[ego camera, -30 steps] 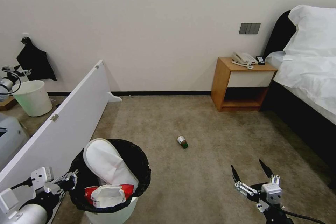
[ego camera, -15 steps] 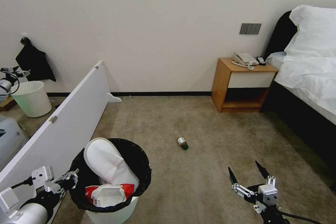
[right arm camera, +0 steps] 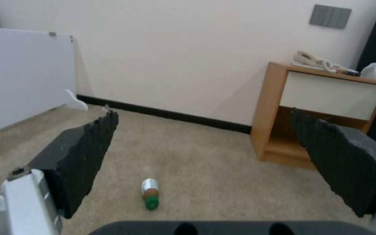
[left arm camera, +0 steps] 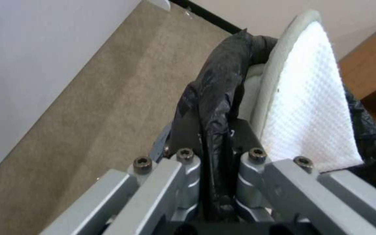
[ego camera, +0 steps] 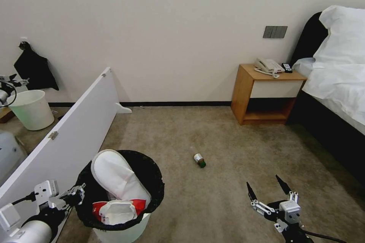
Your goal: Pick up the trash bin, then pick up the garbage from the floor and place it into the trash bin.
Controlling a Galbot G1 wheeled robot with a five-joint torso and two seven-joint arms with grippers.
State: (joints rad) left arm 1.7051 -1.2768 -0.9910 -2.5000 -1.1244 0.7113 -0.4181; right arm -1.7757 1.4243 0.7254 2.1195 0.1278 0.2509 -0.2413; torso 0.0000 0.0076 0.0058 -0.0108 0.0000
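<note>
The trash bin (ego camera: 129, 231), white with a black bag over its rim (left arm camera: 216, 94), hangs at the lower left of the head view. My left gripper (ego camera: 78, 194) is shut on its rim. Inside the bin a white slipper (ego camera: 116, 176) stands upright next to a red-white packet (ego camera: 118, 210); the slipper's waffle cloth (left arm camera: 305, 107) shows in the left wrist view. A small green-capped bottle (ego camera: 199, 160) lies on its side on the carpet, apart from everything else. My right gripper (ego camera: 264, 188) is open, low at the right and nearer to me than the bottle (right arm camera: 149, 193).
A white board (ego camera: 68, 133) leans along the left. Behind it stands a pale bucket (ego camera: 32, 109). A wooden nightstand (ego camera: 266, 95) with a telephone stands against the wall beside a bed (ego camera: 338, 79). Bare carpet surrounds the bottle.
The whole head view has shifted, so the camera moved: nightstand and bed slid right, the bucket left. The bottle sits slightly lower in view. The left gripper's hold on the bin is unchanged.
</note>
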